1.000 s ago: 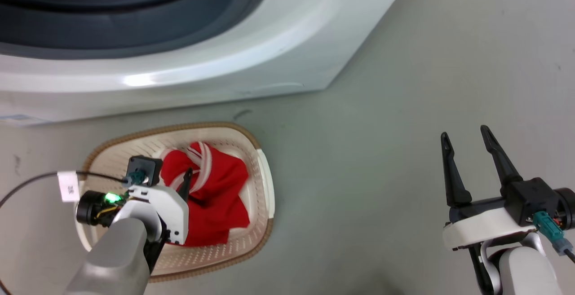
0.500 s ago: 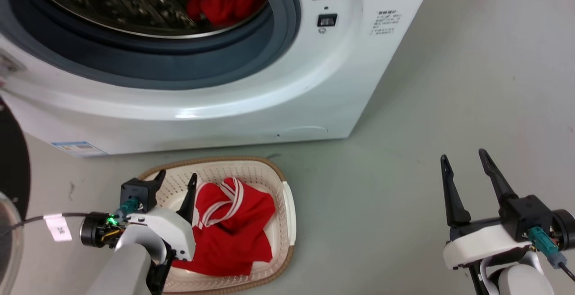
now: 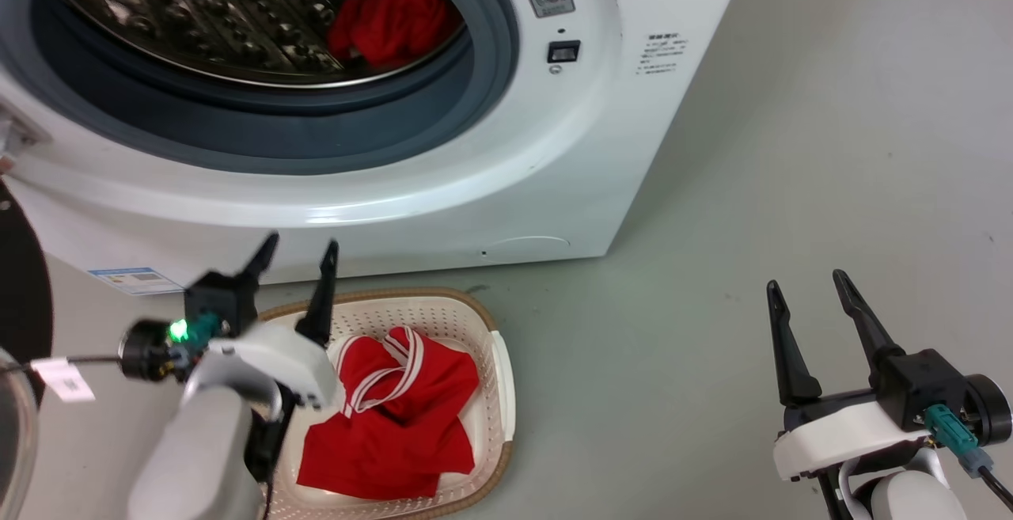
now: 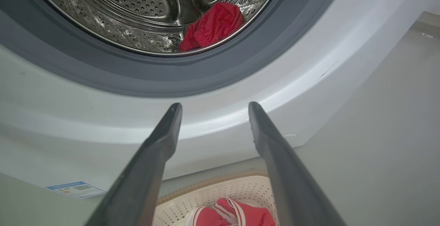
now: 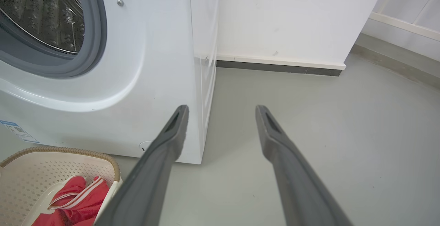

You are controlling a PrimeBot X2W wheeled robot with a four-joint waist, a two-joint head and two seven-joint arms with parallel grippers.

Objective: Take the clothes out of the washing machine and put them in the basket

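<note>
While my left hand (image 3: 302, 240) and my right hand (image 3: 805, 281) both hang open with nothing in them, the big white washer (image 3: 443, 187) stands just ahead of my left fingertips (image 3: 324, 290). Its round hole has a grey ring (image 3: 261, 136) around it and a shiny drum (image 3: 198, 29) full of little holes inside. Its door (image 3: 20, 290) with the black rim hangs open out past my left hand. The grey floor (image 3: 791, 148) lies under my right hand and runs on ahead of it.

The basket (image 3: 500, 377) sits on the floor close to the washer front, right under my left hand and well apart from my right hand. It is cream with many small holes and a brown rim. A striped red cloth (image 3: 396, 417) lies crumpled in the basket, below my left wrist. A red bundle (image 3: 392, 21) lies in the drum, up ahead of my left fingers and a bit toward my right hand.

My left fingers point at the washer front, above the far rim of the basket, touching nothing. My right fingers (image 5: 273, 140) point over bare floor beside the washer's corner. A small blue sticker (image 3: 130, 280) is low on the washer front, just outside my left hand.
</note>
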